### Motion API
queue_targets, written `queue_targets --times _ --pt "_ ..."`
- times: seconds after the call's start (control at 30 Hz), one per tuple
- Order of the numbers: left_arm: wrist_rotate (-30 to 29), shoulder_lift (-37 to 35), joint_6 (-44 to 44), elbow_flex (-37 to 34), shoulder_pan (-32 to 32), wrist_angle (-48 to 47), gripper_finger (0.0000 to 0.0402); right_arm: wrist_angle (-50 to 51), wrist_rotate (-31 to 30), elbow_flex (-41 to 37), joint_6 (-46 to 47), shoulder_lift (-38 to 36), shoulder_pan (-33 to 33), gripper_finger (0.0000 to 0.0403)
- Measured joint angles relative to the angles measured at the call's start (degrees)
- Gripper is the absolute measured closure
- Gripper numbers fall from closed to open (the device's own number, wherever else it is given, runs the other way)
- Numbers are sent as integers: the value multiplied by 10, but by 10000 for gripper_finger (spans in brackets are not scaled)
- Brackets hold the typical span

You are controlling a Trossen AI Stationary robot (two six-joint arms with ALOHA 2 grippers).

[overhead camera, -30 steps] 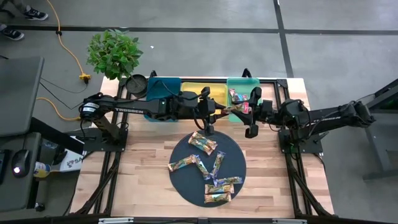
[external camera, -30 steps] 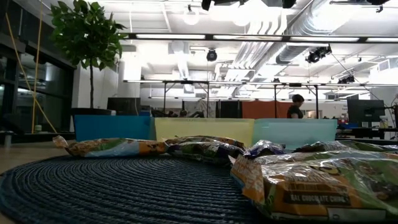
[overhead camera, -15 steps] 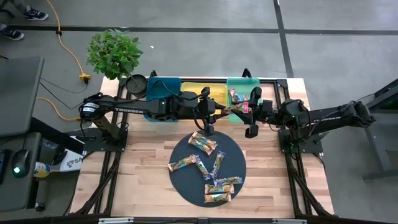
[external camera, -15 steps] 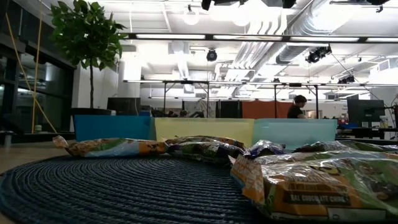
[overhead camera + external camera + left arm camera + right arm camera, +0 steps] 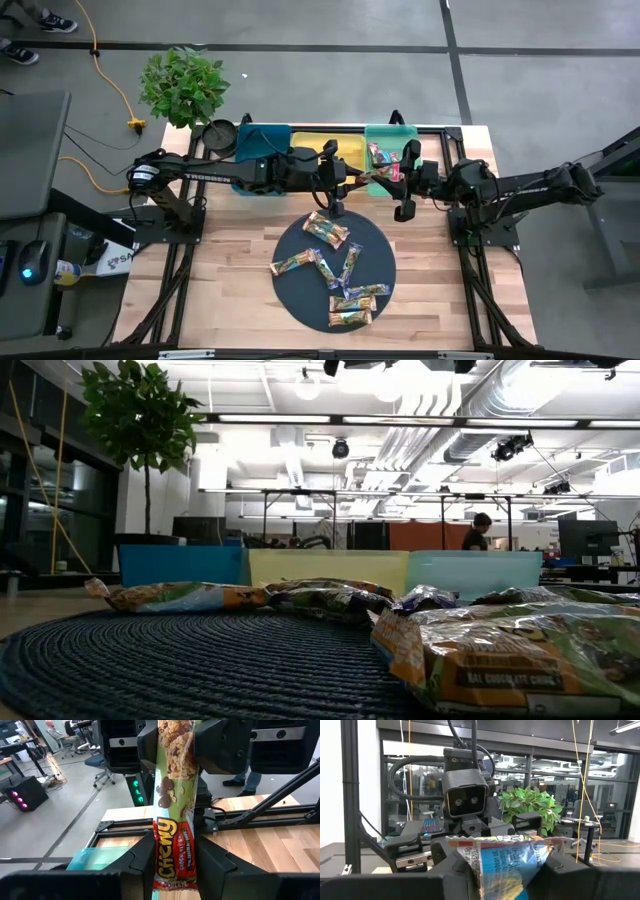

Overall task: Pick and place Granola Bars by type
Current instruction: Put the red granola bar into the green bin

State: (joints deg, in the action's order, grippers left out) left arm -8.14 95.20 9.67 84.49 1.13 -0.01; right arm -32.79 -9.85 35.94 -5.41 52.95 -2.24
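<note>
Spanning both grippers, one granola bar (image 5: 172,820) is clamped endwise in each's jaws.

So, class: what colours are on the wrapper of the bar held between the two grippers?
The bar is green with a red end, clearest in the left wrist view.

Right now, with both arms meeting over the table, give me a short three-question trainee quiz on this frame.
1. True or false: one granola bar is gripped at opposite ends by the left gripper and the right gripper.
2. The loose bars lie on: A) the round dark mat B) bare wood C) the yellow bin.
3. Fill in: the plant stands beyond the ____ bin.

Key: 1 true; 2 A; 3 teal.
</note>
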Motion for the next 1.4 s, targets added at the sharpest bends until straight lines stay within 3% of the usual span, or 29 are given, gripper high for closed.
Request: queue_targets --times 0.7,1.13,1.4 --pt "0 0 1 0 0 -15 288 1 0 0 0 0 0 300" --pt "-23 0 -1 0 0 -38 122 -4 0 0 0 -2 0 300" --pt "-111 0 -78 0 5 -202 61 2 -17 0 -16 -8 16 300"
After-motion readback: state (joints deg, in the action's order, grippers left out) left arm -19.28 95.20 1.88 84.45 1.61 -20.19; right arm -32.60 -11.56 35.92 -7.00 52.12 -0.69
